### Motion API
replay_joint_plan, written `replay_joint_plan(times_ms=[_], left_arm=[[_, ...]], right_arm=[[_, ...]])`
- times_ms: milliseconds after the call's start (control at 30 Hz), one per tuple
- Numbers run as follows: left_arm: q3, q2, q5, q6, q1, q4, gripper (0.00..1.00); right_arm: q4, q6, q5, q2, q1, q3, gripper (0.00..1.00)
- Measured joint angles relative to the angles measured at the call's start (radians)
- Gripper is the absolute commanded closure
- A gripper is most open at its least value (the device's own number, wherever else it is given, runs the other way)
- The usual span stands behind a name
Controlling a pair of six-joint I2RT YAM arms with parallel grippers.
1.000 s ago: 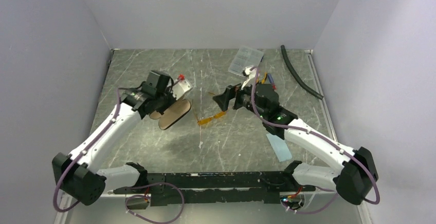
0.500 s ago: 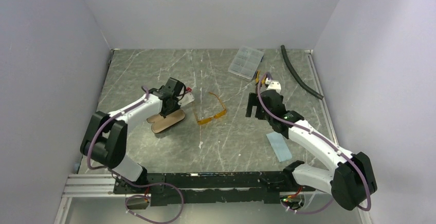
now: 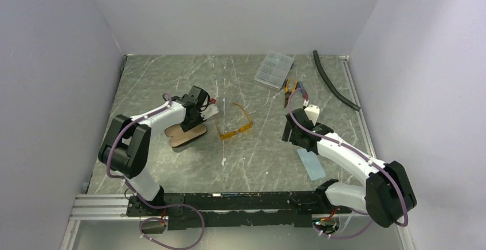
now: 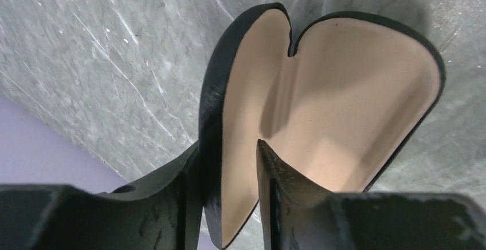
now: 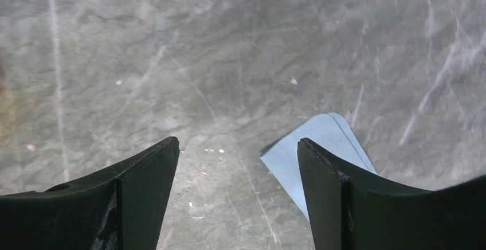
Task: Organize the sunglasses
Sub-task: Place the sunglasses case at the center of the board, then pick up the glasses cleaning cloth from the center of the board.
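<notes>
The orange sunglasses [image 3: 236, 127] lie unfolded on the table's middle, with neither gripper touching them. To their left an open tan-lined black glasses case [image 3: 184, 135] rests on the table. My left gripper [image 3: 191, 124] points down into it. In the left wrist view the left gripper [image 4: 228, 144] straddles one flap of the case [image 4: 344, 101]. The left finger lies against the flap's black outside, while a small gap separates the flap from the right finger. My right gripper [image 3: 293, 135] hangs open over bare table to the right of the sunglasses, nothing between its fingers [image 5: 238, 147].
A light blue cloth [image 3: 312, 163] lies flat under my right gripper's right finger, also in the right wrist view [image 5: 312, 147]. At the back right are a clear compartment box [image 3: 274, 69], orange-handled pliers [image 3: 290, 86] and a black hose [image 3: 335, 88].
The left arm brought the case down onto the table and its jaws have widened. The right arm drew back from the sunglasses toward the near right, over the blue cloth.
</notes>
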Motion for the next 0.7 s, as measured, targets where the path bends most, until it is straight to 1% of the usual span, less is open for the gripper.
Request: replay_joint_plan(times_ms=[100,133,267,333,367,400,467,500,667,700], left_arm=[[0.001,-0.002,0.014,-0.004,0.002,-0.007,0.46],[0.003,-0.003,0.017,-0.005,0.002,-0.014,0.44],[0.01,-0.029,0.026,-0.008,0.002,-0.032,0.29],[0.015,-0.051,0.032,-0.009,0.002,-0.047,0.25],[0.02,-0.064,0.035,-0.011,0.002,-0.057,0.23],[0.025,-0.075,0.041,-0.013,0.002,-0.066,0.22],[0.04,-0.102,0.054,-0.02,0.002,-0.084,0.21],[0.045,-0.115,0.06,-0.023,0.002,-0.09,0.2],[0.076,-0.173,0.089,-0.031,0.002,-0.137,0.2],[0.078,-0.185,0.095,-0.032,0.002,-0.143,0.2]], right_arm=[[-0.027,0.049,0.016,0.006,0.0,-0.023,0.28],[-0.034,0.061,0.019,0.011,0.0,-0.025,0.29],[-0.07,0.125,0.042,0.038,0.0,-0.026,0.32],[-0.082,0.152,0.047,0.048,0.0,-0.029,0.36],[-0.085,0.165,0.047,0.053,0.0,-0.034,0.38],[-0.088,0.172,0.046,0.055,0.0,-0.039,0.42],[-0.09,0.187,0.042,0.06,0.0,-0.056,0.55],[-0.091,0.193,0.039,0.061,0.0,-0.064,0.6],[-0.092,0.215,0.026,0.072,0.0,-0.084,0.64],[-0.091,0.216,0.021,0.074,0.0,-0.087,0.71]])
